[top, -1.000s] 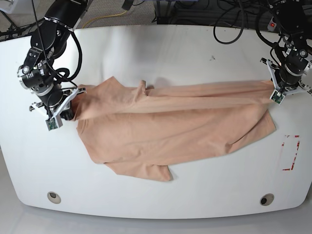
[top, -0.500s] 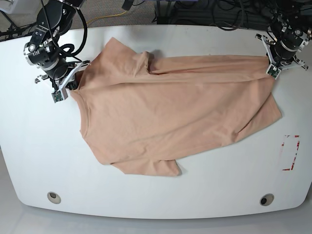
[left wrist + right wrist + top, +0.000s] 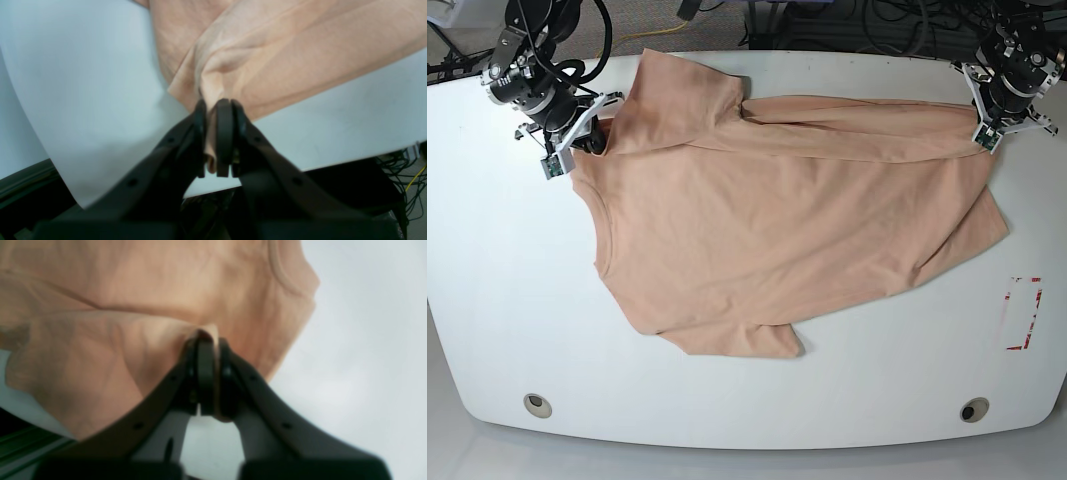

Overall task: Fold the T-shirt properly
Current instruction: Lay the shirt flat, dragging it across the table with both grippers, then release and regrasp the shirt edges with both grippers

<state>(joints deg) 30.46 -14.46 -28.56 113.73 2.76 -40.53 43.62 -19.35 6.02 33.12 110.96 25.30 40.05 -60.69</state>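
A plain peach, short-sleeved T-shirt of thin knit fabric [image 3: 777,230] is spread across the far half of a white, rounded-corner table [image 3: 507,300], its neck end toward the left and its hem toward the right in the base view. One sleeve is laid out at the far left, the other at the near edge of the cloth, toward the middle of the table. The far edge of the shirt is drawn into a taut band with long creases between the two arms.

The black right gripper [image 3: 209,340], seen at the far left of the base view, is clamped together on a bunched pinch of the shirt beside the neck opening; fabric is squeezed between its jaws in the right wrist view. The black left gripper [image 3: 217,105], at the far right of the base view, is likewise closed on a gathered corner of the hem, with a fold of cloth caught between its jaws.

A red-and-white rectangular marking [image 3: 1023,312] is seen on the table at the near right, well apart from the shirt. Two round grey insets [image 3: 538,405] are set near the table's near edge.
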